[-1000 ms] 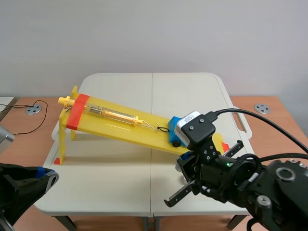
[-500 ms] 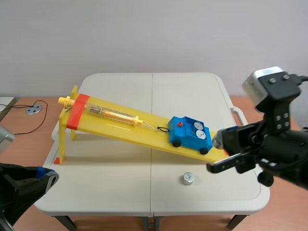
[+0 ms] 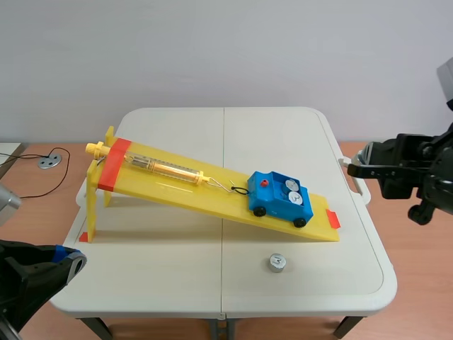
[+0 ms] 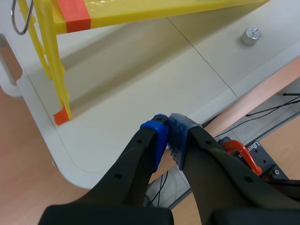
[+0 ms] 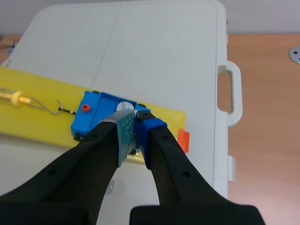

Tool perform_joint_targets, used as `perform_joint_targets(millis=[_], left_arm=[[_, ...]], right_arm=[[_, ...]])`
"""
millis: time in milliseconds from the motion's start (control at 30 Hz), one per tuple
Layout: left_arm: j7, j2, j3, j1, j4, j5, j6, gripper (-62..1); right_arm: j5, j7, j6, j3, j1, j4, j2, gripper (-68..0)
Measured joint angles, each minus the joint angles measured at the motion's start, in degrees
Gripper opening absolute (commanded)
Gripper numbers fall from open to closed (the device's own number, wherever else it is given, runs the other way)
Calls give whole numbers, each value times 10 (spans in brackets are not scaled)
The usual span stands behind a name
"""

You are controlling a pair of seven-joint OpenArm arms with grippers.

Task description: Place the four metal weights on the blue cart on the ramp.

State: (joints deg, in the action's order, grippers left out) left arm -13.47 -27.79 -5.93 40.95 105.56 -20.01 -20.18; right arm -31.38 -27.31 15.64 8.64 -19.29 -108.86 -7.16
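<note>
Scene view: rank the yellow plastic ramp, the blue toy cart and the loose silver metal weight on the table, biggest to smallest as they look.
1. yellow plastic ramp, by far the largest.
2. blue toy cart, sitting low on the ramp.
3. loose silver metal weight, smallest, though it lies nearest the camera.

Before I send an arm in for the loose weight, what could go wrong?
The cart hangs on the ramp by a thin hook; a knock could unhook it. The weight on the table is small and round, so it may slip or roll. The right fingers are shut; open them first.
</note>
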Motion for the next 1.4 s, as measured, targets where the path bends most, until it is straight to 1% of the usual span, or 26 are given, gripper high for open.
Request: perform_joint_targets(millis=[100,233,367,533,633,733,867,1067,1233,1400], left_arm=[[0,0,0,0,0,0,0,-558],[0,0,0,0,0,0,0,-558],[0,0,0,0,0,0,0,-558],[0,0,0,0,0,0,0,-558],[0,0,0,0,0,0,0,-558],[0,0,0,0,0,0,0,-558],[0,0,0,0,0,0,0,-558],[0,0,0,0,0,0,0,-558],[0,0,0,0,0,0,0,-558],[0,0,0,0,0,0,0,-558]], right_arm=[[0,0,0,-2,39,50,21,-669],[5,0,0,-7,82,111,36,-669],[30,0,0,-25,117,152,37,-669],[71,4,-1,-71,151,193,37,-669],[103,7,-1,-104,165,211,37,-669],[132,16,-14,-130,169,218,37,-669],[160,17,-22,-148,169,220,38,-668],[198,20,-54,-169,172,227,40,-668],[215,28,-69,-185,195,258,50,-668],[220,35,-71,-193,217,295,61,-668]])
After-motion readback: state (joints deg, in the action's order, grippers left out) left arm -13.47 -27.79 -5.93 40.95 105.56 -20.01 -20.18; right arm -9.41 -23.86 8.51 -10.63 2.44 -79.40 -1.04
